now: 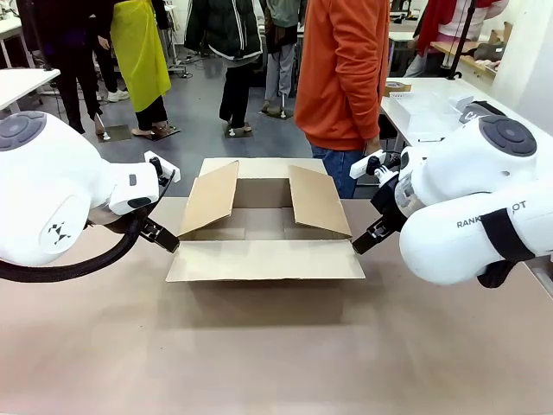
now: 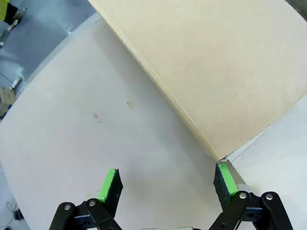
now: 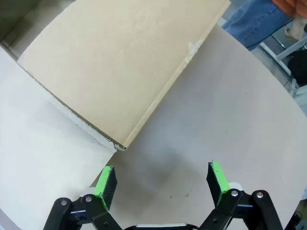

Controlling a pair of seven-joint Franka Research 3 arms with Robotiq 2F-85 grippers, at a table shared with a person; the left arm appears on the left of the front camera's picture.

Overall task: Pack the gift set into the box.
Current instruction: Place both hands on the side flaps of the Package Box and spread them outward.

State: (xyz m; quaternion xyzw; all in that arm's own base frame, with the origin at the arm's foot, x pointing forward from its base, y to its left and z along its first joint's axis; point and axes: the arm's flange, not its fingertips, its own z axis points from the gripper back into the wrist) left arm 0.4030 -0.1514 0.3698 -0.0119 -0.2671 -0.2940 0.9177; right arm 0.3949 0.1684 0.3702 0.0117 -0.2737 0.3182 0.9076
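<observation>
Jaws left and right gape empty, flanking the brown corrugated box, its four flaps open.

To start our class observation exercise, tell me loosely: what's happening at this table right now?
Both arms flank the open cardboard box in the middle of the table. The left gripper and right gripper are open and empty, each poised by a near corner of the box. A person in orange stands at the far side.
</observation>
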